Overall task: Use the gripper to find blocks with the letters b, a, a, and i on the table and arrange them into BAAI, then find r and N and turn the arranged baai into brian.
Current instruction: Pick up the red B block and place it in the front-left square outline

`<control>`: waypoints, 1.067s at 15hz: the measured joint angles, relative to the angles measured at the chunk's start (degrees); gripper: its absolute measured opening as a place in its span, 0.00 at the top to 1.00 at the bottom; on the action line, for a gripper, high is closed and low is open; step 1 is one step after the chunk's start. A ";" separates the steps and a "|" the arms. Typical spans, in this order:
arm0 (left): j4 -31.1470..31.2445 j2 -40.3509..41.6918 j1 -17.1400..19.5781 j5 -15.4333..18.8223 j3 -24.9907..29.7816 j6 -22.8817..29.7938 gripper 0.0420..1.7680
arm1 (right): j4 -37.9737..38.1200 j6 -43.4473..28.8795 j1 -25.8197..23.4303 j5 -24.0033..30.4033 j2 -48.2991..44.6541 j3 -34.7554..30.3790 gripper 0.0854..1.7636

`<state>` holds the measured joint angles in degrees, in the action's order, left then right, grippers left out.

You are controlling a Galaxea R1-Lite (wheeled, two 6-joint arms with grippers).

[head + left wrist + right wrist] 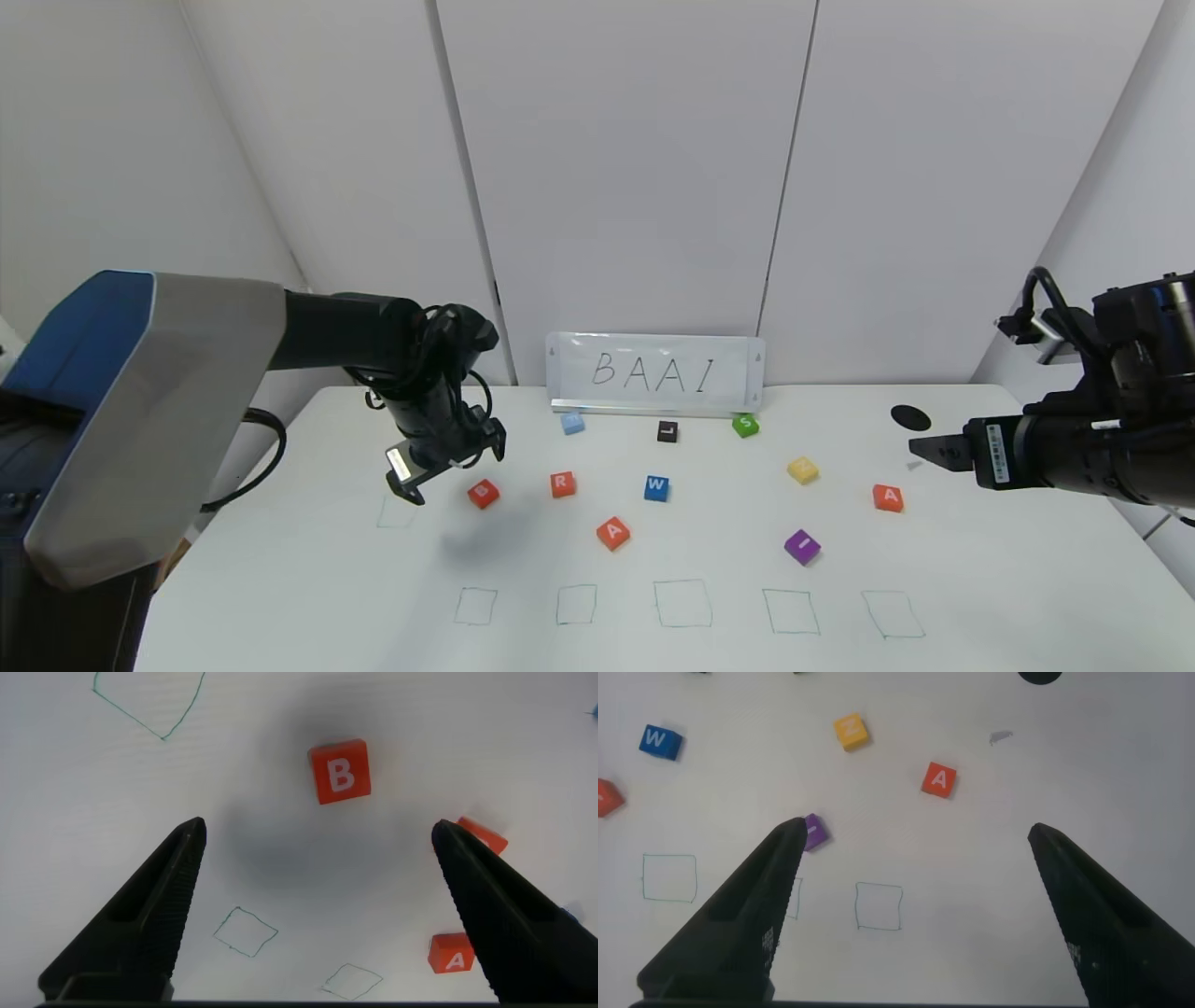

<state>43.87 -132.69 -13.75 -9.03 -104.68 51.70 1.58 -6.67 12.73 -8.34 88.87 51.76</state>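
Note:
On the white table (280, 560) lie the orange-red B block (483, 493), the R block (562, 483), one A block (612, 533), a second A block (888, 497) and the purple I block (802, 546). My left gripper (448, 462) hovers open just left of the B block. In the left wrist view the left gripper (318, 831) is empty, with the B block (340, 771) ahead of the fingertips. The R block (482, 835) is half hidden by a finger, and the A block (452, 954) is beside it. My right gripper (924, 450) is open and empty at the right, above the table. In the right wrist view the right gripper (915, 831) has the I block (814, 832) and the A block (939, 779) below it.
A yellow block (803, 469) with an unclear letter, blue W (656, 487), green S (745, 426), black L (667, 431) and a light blue block (572, 423) lie farther back. A BAAI sign (653, 373) stands at the wall. Several green squares (682, 603) line the front. A black grommet (910, 417) is at the right.

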 joint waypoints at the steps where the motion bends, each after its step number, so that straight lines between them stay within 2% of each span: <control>1: -0.11 -1.01 0.11 0.00 -0.09 0.16 0.03 | 0.00 0.00 0.00 0.05 0.00 0.00 0.03; 6: -0.24 -4.79 0.15 -0.54 -2.68 4.52 0.03 | -0.09 0.00 0.78 0.00 0.10 -0.44 0.03; 16: -0.22 -8.90 -0.22 -1.78 -5.10 4.71 0.03 | -0.11 0.02 1.13 -0.11 0.11 -0.68 0.03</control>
<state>43.65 -141.59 -13.97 -10.81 -109.78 56.41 1.48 -6.64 13.86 -8.45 88.98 51.08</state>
